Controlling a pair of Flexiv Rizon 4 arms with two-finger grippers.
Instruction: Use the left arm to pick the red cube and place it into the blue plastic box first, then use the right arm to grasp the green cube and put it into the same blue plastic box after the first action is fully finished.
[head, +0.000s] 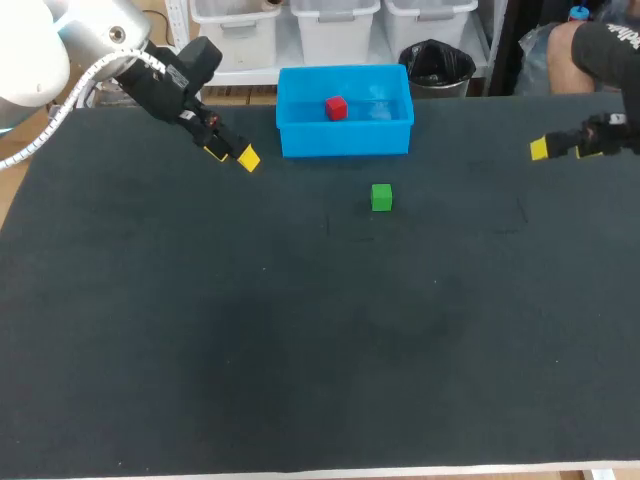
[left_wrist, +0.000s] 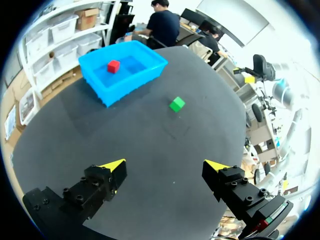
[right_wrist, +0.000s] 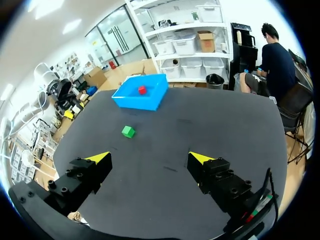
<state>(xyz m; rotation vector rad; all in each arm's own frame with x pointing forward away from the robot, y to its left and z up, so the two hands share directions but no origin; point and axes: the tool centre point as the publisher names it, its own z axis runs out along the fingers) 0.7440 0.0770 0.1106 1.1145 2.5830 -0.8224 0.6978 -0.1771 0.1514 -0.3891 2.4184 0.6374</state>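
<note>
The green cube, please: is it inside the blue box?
No, the green cube sits on the table outside the blue box.

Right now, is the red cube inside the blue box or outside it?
Inside. The red cube rests on the bottom of the blue plastic box, within its walls, in all three views.

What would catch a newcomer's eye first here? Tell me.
The blue plastic box at the far edge of the table, red cube inside it. The green cube sits alone just before the box; left gripper and right gripper hang open, empty, at either side.
</note>
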